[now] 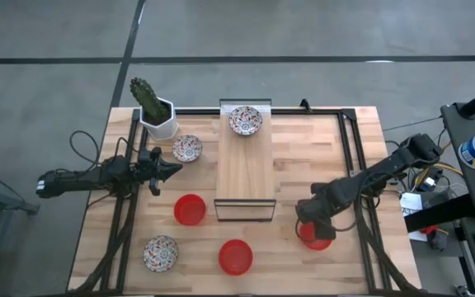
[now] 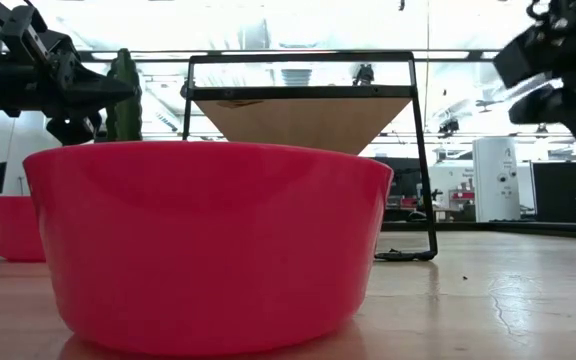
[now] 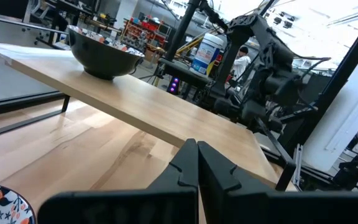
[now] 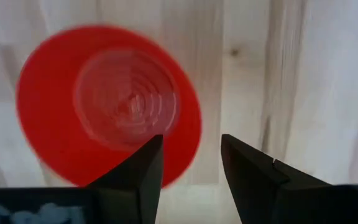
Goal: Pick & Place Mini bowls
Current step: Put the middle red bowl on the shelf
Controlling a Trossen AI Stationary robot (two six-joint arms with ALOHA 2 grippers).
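while the right hand [image 4: 191,165] hovers open, a red bowl [image 4: 104,102] lies below.

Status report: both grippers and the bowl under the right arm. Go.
Right gripper open, above red bowl, not gripping. Left gripper shut, empty, near patterned bowl. Nothing blocking the red bowl.

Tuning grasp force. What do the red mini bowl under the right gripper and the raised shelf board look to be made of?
Red mini bowl: probably glossy plastic or melamine; uniform colour, faint moulded concentric rings inside. Could be glazed ceramic.
Shelf board: light wood with visible grain, matte, on a thin black metal frame.
Right gripper is open above the bowl's rim; left gripper idles shut.
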